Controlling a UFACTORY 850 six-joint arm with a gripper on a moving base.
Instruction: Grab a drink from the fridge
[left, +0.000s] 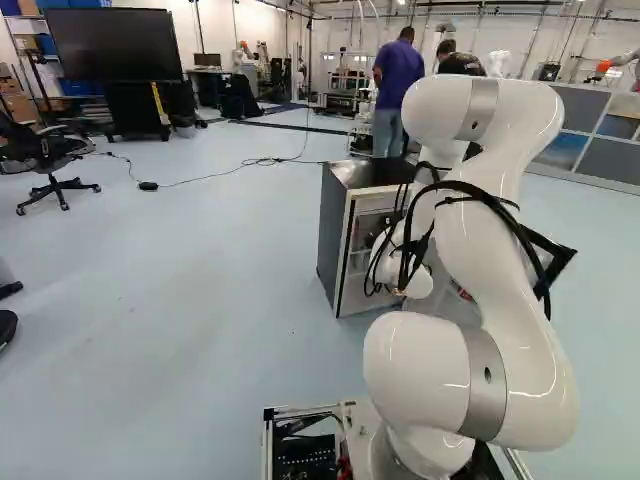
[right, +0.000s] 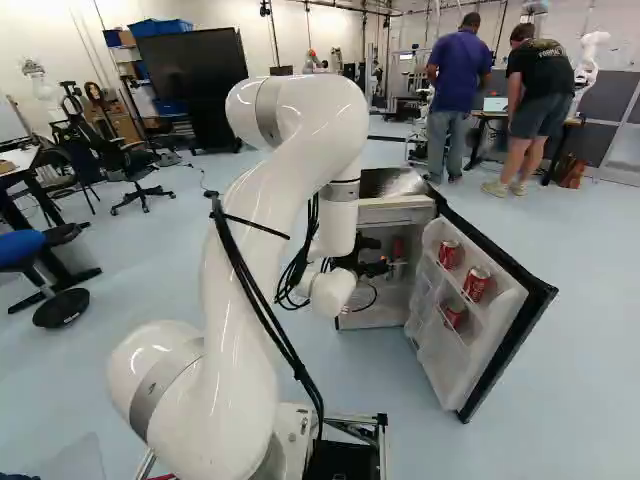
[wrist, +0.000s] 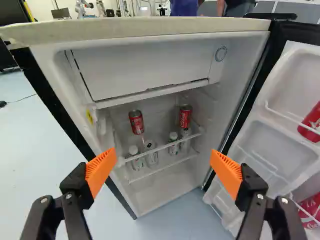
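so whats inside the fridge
Two red cans, with a silver can and small bottles lower down; more red cans sit in the open door. The freezer flap is shut, so whatever is behind it can't be seen.

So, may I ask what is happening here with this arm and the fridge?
The robot arm holds its open gripper in front of the fridge, whose door is open. Nothing is gripped. Two red cans stand on the upper shelf inside, with bottles and a clear can below; more red cans sit in the door. It seems to be going for a drink.
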